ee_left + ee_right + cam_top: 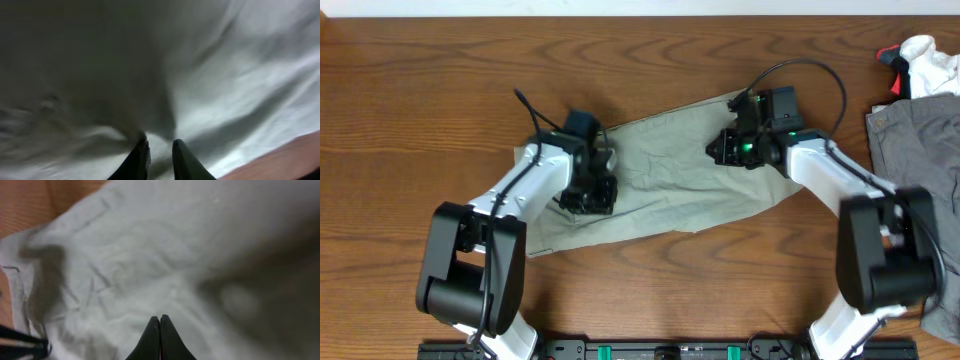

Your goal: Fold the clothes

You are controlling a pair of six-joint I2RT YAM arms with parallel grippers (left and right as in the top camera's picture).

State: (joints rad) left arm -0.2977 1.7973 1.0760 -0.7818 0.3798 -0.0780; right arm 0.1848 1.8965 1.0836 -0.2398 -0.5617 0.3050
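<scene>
The clothes (670, 170), pale khaki-green shorts, lie flattened and slanted across the middle of the wooden table. My left gripper (588, 195) moves just above their left part. In the left wrist view its fingers (141, 157) stand a narrow gap apart, and the cloth (210, 75) lies beyond the tips, so the left gripper (159, 143) holds nothing. My right gripper (722, 150) moves above the upper right part of the shorts. Seen from the right wrist, the right gripper (160, 317) is shut, tips together over wrinkled cloth (150, 245), with nothing visibly between them.
A darker grey garment (920, 150) lies at the right edge, with a small white-and-red cloth item (920, 58) beyond it in the far right corner. Bare wood of the table (420, 90) surrounds the shorts.
</scene>
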